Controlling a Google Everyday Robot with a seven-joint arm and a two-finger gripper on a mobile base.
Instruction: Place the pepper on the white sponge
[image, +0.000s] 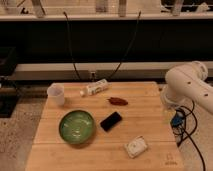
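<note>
pepper (118, 101): likely light, smooth, slightly soft; best gripped across thick middle | sponge (135, 147): soft, bench (150, 117) front | tool (176, 119): beside bench's right edge, state cannot tell

Red-brown pepper (118, 101), off-white sponge (135, 147), green bowl (76, 126); white arm's (192, 85) hand hidden at right.
</note>
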